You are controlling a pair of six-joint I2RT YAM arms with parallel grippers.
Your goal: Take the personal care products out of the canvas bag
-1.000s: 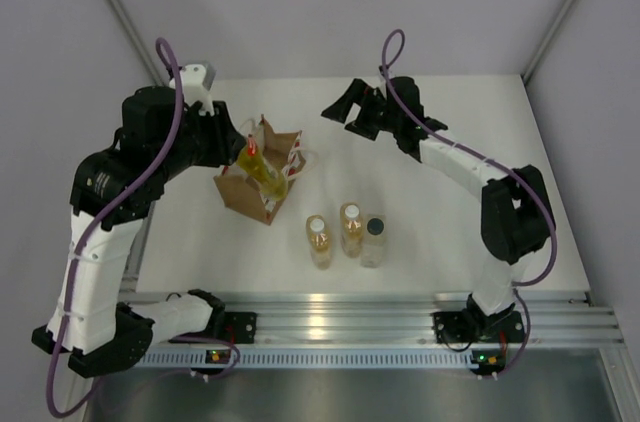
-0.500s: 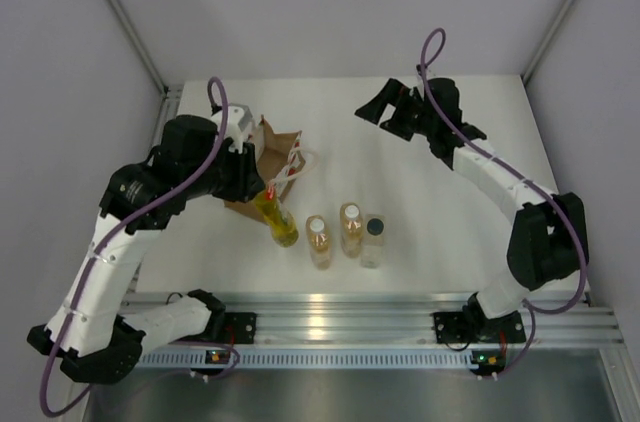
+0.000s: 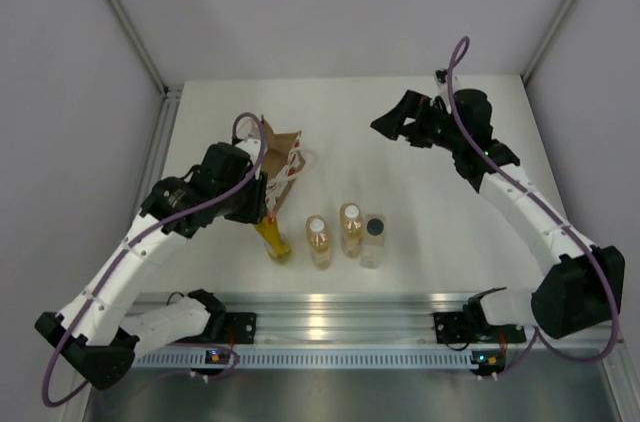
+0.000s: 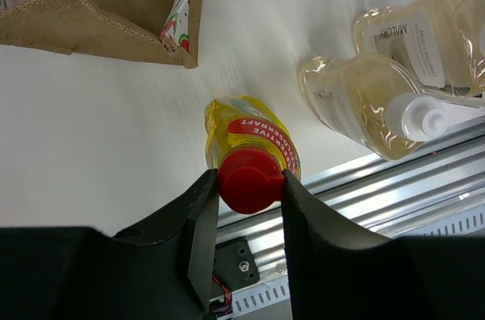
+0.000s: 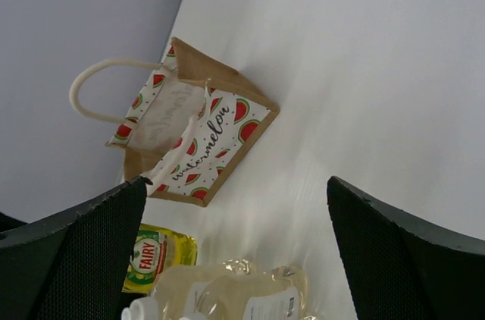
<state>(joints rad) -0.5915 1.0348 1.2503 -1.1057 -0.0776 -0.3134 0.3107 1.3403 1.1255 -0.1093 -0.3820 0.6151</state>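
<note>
Across the middle of the top view, the table (image 3: 400,192) carries the canvas bag (image 3: 282,154) upright at centre left, its mouth open. At upper right the right pincer (image 3: 395,125) hangs spread and empty, clear of the work. Just below the bag, the left pincer (image 3: 262,204) is clamped on the red cap of the yellow bottle (image 3: 276,240), a grip that I judge lets it be stood beside the three bottles (image 3: 350,229) in a row at lower centre.

Left arm (image 3: 128,264), lower left, and right arm (image 3: 522,204), right: white link shells, black joints, purple cables (image 3: 450,57). Left gripper (image 4: 249,177) matte black.
</note>
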